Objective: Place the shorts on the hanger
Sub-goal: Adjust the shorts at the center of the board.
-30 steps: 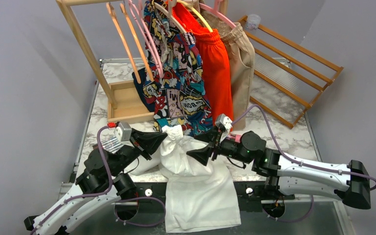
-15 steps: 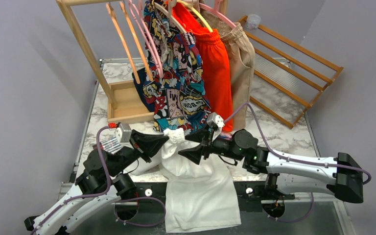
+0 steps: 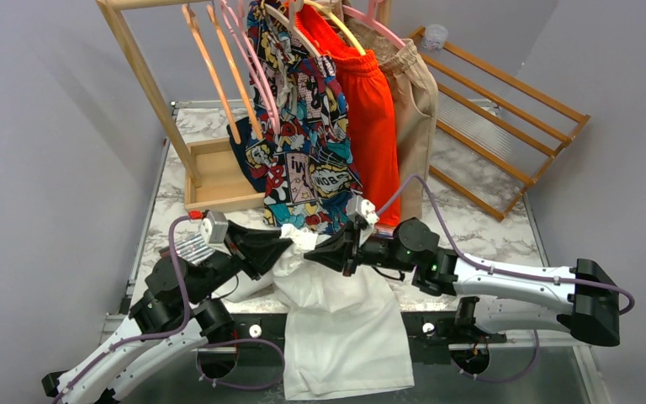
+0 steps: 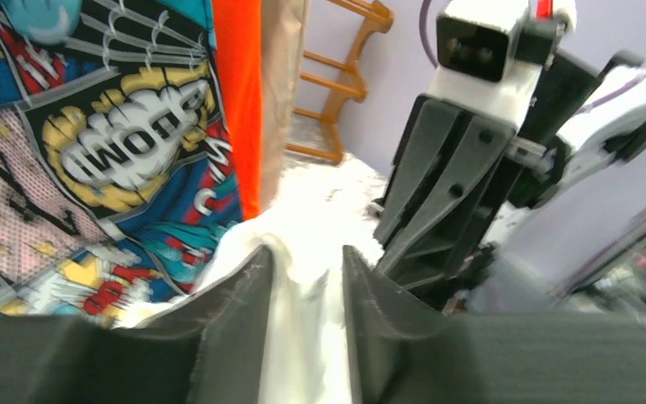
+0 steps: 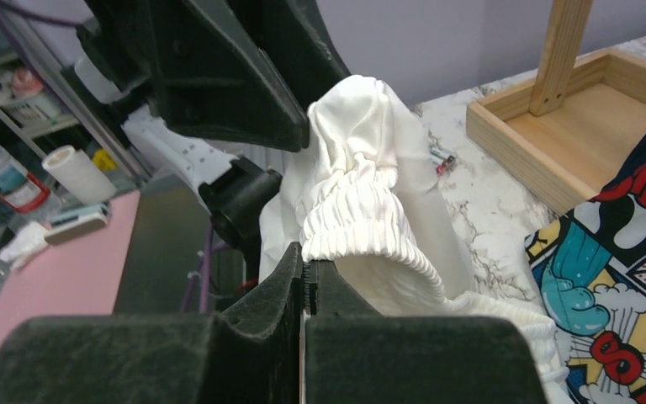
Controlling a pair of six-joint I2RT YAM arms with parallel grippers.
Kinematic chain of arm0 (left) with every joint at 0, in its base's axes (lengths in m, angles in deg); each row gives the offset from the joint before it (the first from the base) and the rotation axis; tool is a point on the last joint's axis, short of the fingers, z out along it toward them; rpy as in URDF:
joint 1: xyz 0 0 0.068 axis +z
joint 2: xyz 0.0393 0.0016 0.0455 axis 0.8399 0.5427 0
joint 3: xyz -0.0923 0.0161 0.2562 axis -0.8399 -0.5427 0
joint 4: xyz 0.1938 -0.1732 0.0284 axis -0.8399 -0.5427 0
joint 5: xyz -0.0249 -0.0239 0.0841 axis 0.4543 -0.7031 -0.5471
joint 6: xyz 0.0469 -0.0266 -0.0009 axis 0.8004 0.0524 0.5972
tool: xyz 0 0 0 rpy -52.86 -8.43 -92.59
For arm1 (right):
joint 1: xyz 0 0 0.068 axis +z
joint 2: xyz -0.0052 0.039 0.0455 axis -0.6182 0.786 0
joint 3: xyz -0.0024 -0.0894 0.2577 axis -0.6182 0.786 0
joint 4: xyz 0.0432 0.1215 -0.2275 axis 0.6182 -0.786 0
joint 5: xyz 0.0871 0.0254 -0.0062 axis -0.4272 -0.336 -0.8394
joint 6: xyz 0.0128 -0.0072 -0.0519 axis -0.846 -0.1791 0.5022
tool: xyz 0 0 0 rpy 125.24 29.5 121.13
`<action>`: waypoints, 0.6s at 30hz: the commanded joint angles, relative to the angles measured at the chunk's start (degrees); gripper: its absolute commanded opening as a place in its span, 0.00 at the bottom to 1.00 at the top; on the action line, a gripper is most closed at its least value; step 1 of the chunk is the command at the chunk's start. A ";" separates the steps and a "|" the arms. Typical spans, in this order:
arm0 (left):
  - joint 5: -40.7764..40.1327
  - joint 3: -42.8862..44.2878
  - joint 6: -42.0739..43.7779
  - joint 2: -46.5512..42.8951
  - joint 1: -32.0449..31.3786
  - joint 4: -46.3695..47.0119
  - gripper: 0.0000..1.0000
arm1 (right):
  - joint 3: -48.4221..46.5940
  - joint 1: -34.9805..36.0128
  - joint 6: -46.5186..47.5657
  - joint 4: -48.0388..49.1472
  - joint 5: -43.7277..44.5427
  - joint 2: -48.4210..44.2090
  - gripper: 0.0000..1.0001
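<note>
— Worktop (image 3: 488, 236) first: what stands on it?

— It's a marble slab with a wooden rack (image 3: 147, 80) toward its 11 o'clock end. Comic-print shorts (image 3: 307, 126) and orange-red shorts (image 3: 370, 109) hang side by side from the top of the rack.

— And the shorts?

— The shorts (image 3: 345, 324) are white and bunched between my two arms at the worktop's 6 o'clock edge. One leg drapes over that edge toward my bases. The gathered waistband is held up off the surface, just in front of the comic print.

— The hanger?

— The hanger (image 3: 257, 82), thin and pink, hangs on the rack just at 9 o'clock of the comic-print shorts, apart from the white cloth.

— Your claws?

— My left claw (image 3: 288, 244) is opening, letting go of the white fabric; its wrist camera shows cloth filling the gap between the fingers (image 4: 244, 295). My right claw (image 3: 313, 254) faces it from 3 o'clock, clenched on the edge of the elastic band, fingertips pressed together.
</note>
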 commanded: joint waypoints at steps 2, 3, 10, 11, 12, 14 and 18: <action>-3.70 0.13 -2.28 -0.69 -0.20 -3.83 0.73 | -2.02 0.30 9.15 -11.23 -2.93 -0.39 0.01; -4.07 0.52 -2.28 -0.43 -0.18 -4.48 0.80 | -1.81 0.30 10.88 -13.21 -1.89 -0.90 0.01; -3.70 2.96 -2.64 5.31 -0.20 -7.18 0.94 | -1.67 0.30 21.20 -21.85 5.18 -2.65 0.01; -3.42 3.18 -2.89 6.56 -0.19 -7.08 0.94 | -1.90 0.30 22.39 -22.46 5.56 -2.45 0.01; -2.94 3.42 -3.12 7.85 -0.18 -7.06 0.93 | -2.00 0.30 23.44 -22.79 5.73 -2.33 0.01; -2.20 4.00 -3.41 10.74 -0.18 -7.21 0.92 | -2.00 0.31 25.11 -23.11 5.85 -2.06 0.01; -2.82 5.11 -4.36 15.70 -0.18 -8.20 0.89 | -1.70 0.35 25.93 -23.01 4.66 -1.83 0.01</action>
